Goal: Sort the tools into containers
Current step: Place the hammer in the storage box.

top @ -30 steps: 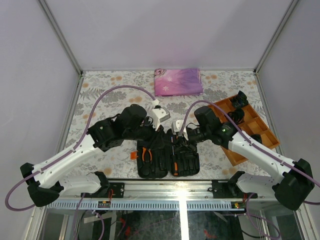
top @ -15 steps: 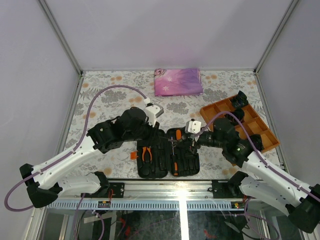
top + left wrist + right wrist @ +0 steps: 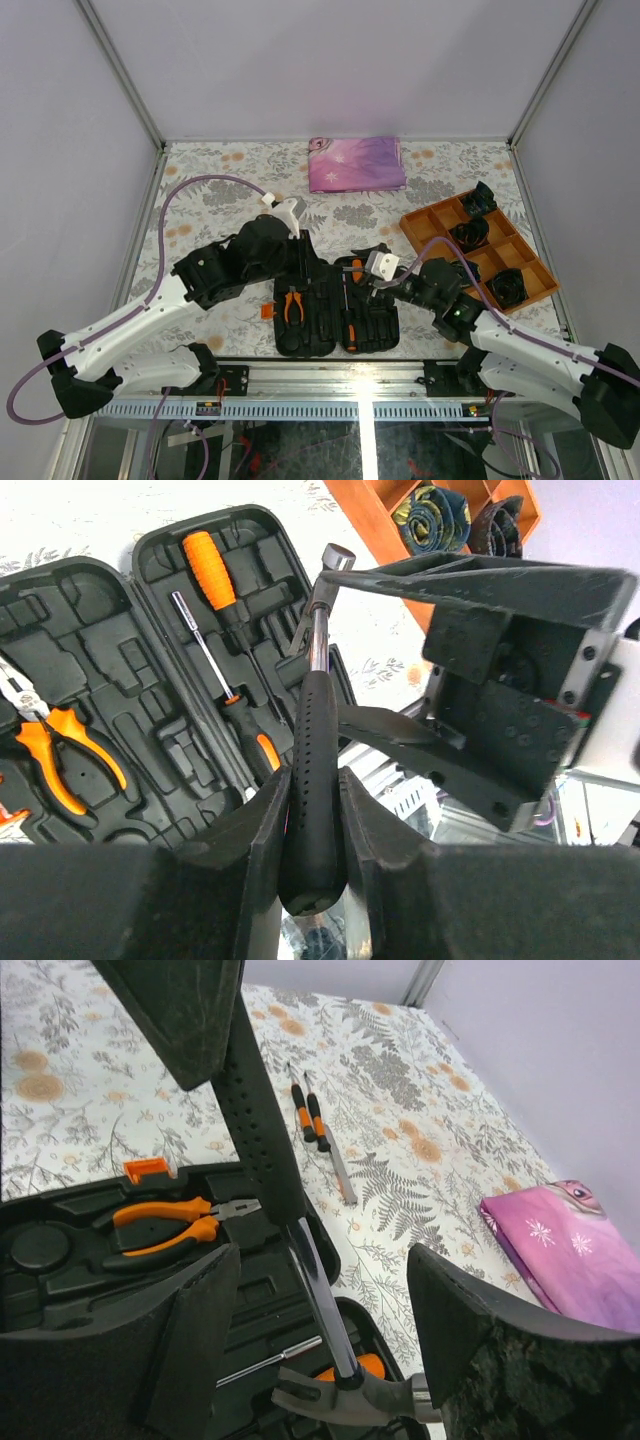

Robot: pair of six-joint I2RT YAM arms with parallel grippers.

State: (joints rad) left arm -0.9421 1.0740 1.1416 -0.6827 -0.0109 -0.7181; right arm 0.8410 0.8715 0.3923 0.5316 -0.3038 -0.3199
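My left gripper [image 3: 313,778] is shut on the black handle of the hammer [image 3: 315,720], which hangs tilted over the open black tool case [image 3: 110,710]. The hammer's metal head [image 3: 360,1400] lies between the spread fingers of my right gripper [image 3: 325,1255], which is open and does not touch it. In the top view the left gripper [image 3: 318,262] and right gripper [image 3: 358,262] face each other over the case [image 3: 335,335]. Orange-handled pliers [image 3: 170,1220] sit in the case's left half. An orange screwdriver [image 3: 210,565] and a slim one [image 3: 200,640] lie in its right half.
Two small screwdrivers [image 3: 312,1118] lie on the floral tabletop beyond the case. An orange divided tray [image 3: 500,262] holding black coiled bundles [image 3: 508,287] stands at the right. A folded pink-purple cloth [image 3: 357,163] lies at the back.
My right gripper has opened and let go of the hammer, and its arm has swung down toward the near right. The left gripper still holds the handle and has shifted slightly toward the back.
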